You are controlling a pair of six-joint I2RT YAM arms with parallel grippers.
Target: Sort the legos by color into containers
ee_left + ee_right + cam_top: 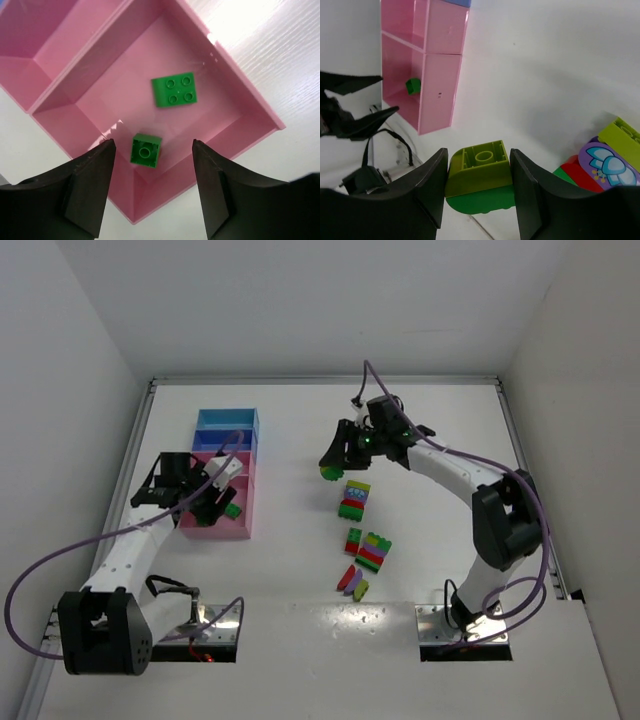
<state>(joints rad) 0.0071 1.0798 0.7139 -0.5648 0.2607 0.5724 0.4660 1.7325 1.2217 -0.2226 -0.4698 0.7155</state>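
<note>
Over the large pink plastic tray (115,95), left hand (152,147) gapes above a small green brick (146,149); right hand (477,156) clamps a lime-on-green brick (479,170), tray at nine o'clock.

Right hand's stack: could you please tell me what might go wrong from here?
1. The stack in the right hand is yellow-green on green; dropped whole, it would likely mix colours in one tray.
2. The left hand is open over the pink tray, which holds green bricks; if the right hand heads there too, the two might clash.
</note>
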